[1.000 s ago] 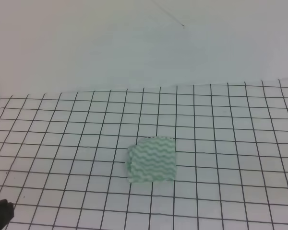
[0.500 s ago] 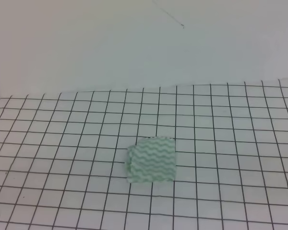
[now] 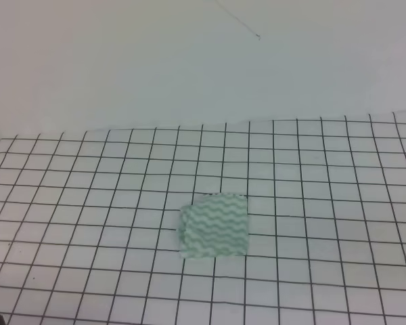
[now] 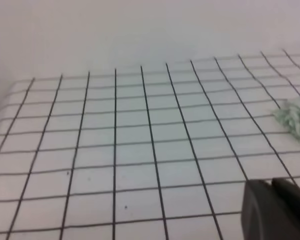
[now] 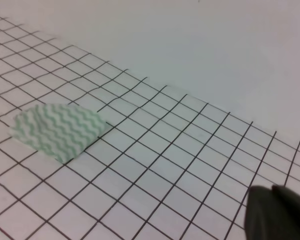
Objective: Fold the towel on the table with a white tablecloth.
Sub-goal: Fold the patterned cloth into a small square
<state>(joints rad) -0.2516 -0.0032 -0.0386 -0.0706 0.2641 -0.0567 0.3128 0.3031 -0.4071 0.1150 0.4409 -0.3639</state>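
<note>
One towel (image 3: 214,226) is what I see from the high view, lying as a small folded packet near the middle of the gridded tablecloth (image 3: 325,176); a bit of the left arm shows at the bottom left corner. From the left wrist, the left gripper (image 4: 275,207) looks closed and empty, the towel at the far right. From the right wrist, the right gripper (image 5: 277,212) looks closed too, well apart from the towel. It reads thin, limp, light; I'd pinch a free corner.
</note>
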